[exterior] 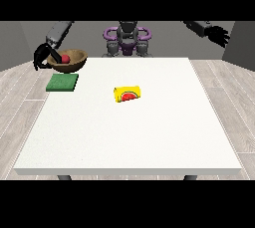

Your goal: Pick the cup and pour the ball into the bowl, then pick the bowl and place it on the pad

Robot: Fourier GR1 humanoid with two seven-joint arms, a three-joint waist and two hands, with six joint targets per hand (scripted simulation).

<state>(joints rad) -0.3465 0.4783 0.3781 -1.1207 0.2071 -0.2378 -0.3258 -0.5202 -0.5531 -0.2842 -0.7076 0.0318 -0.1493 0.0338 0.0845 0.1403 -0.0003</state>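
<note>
A brown bowl (69, 60) with a red ball (65, 58) inside it hangs in the air above the table's far left corner. The hand at the view's left (43, 55) is curled on the bowl's left rim and holds it up. Just below and in front of the bowl lies the green pad (63, 82), flat on the table. A yellow cup (127, 94) lies on its side near the table's middle, the red picture on its side facing the camera. The hand at the view's right (219, 35) hangs raised off the table's far right, fingers relaxed and holding nothing.
The white table (129, 137) stretches wide towards the camera. The robot's torso (127, 40) stands behind the far edge. Wooden floor surrounds the table.
</note>
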